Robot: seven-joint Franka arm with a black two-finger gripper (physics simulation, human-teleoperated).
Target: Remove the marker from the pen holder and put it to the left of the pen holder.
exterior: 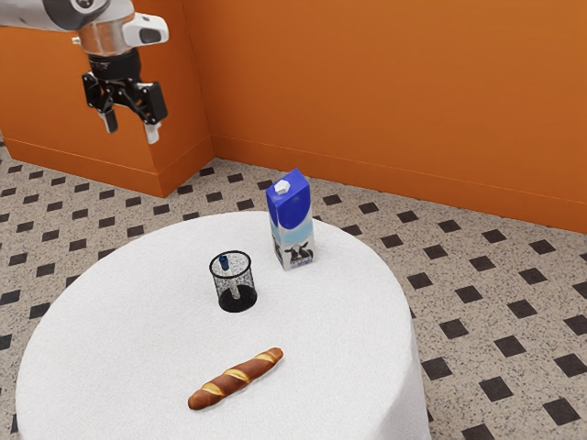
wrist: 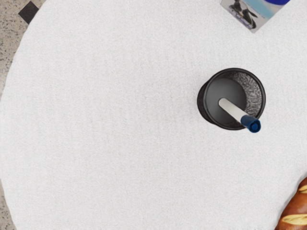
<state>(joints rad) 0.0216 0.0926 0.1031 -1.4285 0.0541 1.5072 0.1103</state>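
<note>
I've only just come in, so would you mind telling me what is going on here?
A robot arm is about to take the marker out of the pen holder, judging by its task. Nothing is being handled: the gripper hangs open and empty, and the marker leans inside the holder, blue end up. A carton and a bread stick also sit on the table.
</note>
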